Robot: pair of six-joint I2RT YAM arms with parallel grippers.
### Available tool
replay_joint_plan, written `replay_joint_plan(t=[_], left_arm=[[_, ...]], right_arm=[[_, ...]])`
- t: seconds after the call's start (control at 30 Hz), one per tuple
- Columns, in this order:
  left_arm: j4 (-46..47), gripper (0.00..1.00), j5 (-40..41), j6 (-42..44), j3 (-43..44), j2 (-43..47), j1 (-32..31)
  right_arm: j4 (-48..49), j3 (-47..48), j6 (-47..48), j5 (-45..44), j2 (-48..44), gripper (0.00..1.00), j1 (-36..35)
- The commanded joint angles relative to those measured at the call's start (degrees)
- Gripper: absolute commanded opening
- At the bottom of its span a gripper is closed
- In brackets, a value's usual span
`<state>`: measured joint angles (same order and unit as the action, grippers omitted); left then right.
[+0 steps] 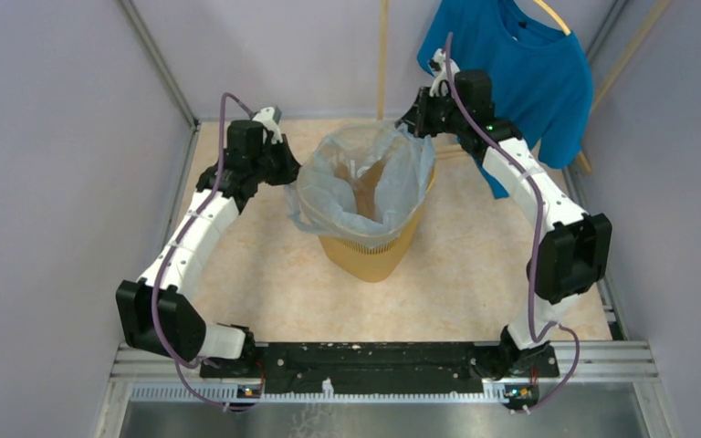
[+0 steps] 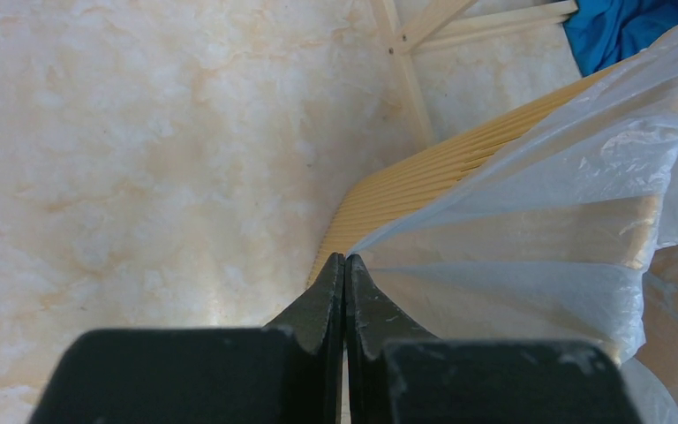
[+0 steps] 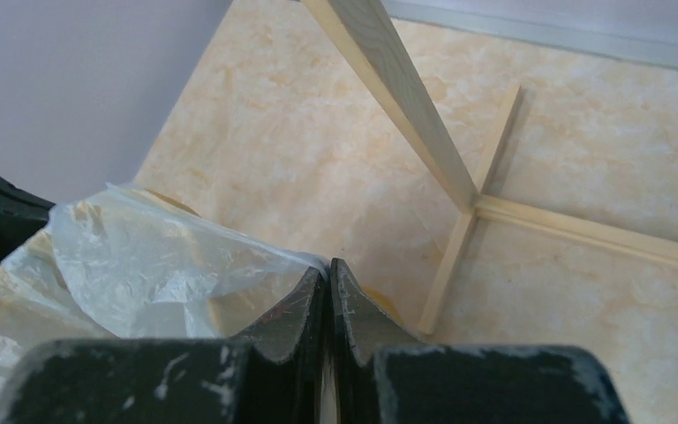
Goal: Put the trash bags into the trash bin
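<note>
The yellow-orange trash bin stands upright in the middle of the table. A pale blue translucent trash bag lines it, its mouth spread open and draped over the rim. My left gripper is at the bag's left edge. In the left wrist view that gripper is shut, with the taut film of the bag running off its tips over the ribbed bin. My right gripper is at the bag's far right edge. In the right wrist view it is shut, pinching the bag's edge.
A bright blue T-shirt hangs on a wooden rack at the back right, close behind the right arm. The rack's wooden base slats lie on the marbled tabletop behind the bin. Lilac walls enclose the left, right and back.
</note>
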<state>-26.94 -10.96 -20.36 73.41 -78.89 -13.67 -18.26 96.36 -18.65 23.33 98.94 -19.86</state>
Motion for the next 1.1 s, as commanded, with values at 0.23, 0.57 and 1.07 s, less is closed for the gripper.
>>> replay_joint_plan(t=[0.23,0.57,1.07], left_arm=[[-2.22,0.04,-2.42,-1.41,0.67,0.68,0.66],[-3.64,0.00,-0.58,-2.32,-5.45,1.44,0.75],[-3.05,0.04,-5.77,-2.54,-3.14,3.57,0.84]], right_arm=[[7.39,-12.28,-4.01,-0.87,-6.35,0.04,4.55],[12.54,-14.49,-7.97,4.55,-8.37,0.06,3.72],[9.93,-21.04,-4.86,2.79,-10.42,0.07,8.08]])
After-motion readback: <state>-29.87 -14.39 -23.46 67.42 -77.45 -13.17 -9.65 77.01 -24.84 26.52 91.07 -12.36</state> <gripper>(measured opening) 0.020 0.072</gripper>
